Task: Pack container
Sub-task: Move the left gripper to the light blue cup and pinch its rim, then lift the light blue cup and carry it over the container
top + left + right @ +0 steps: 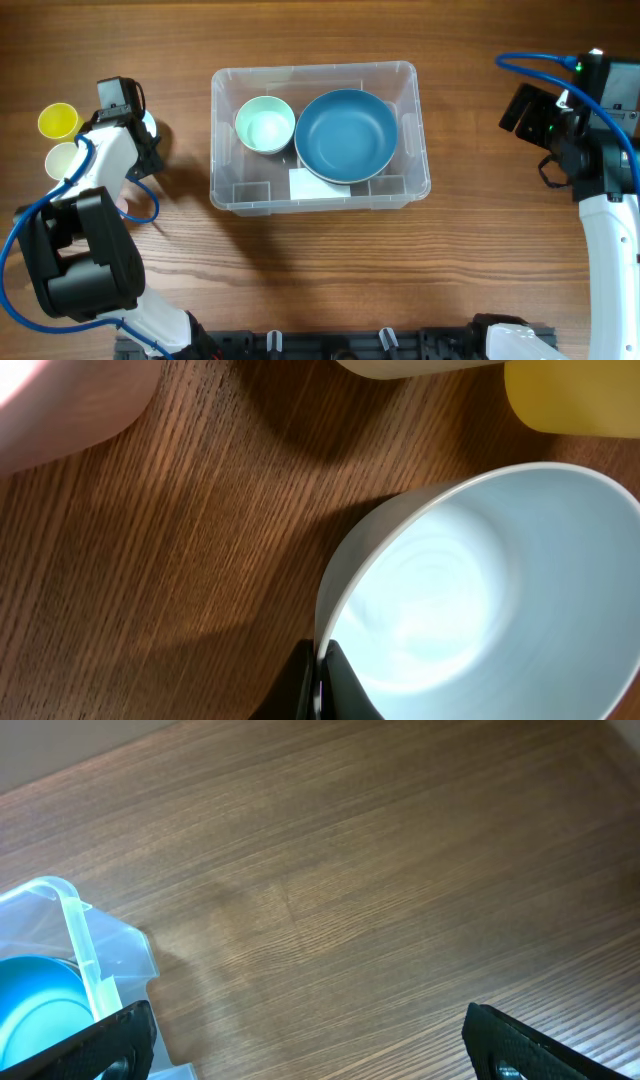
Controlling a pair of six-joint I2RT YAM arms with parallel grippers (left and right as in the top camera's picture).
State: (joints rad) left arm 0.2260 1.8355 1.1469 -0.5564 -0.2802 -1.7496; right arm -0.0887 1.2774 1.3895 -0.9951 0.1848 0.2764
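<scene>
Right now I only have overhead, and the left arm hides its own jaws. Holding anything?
Observer: Yes. In the left wrist view the left gripper has its jaws shut on the rim of a white round bowl with a pale bluish inside.
Operator: Neighbours touching it?
Observer: No contact visible. The wooden table shows between the bowl and the yellow plastic cup beyond it.
Operator: Right jaws?
Observer: The right gripper has its jaws wide open with nothing between them. It is over bare wood beside a corner of the clear plastic rectangular container.
</scene>
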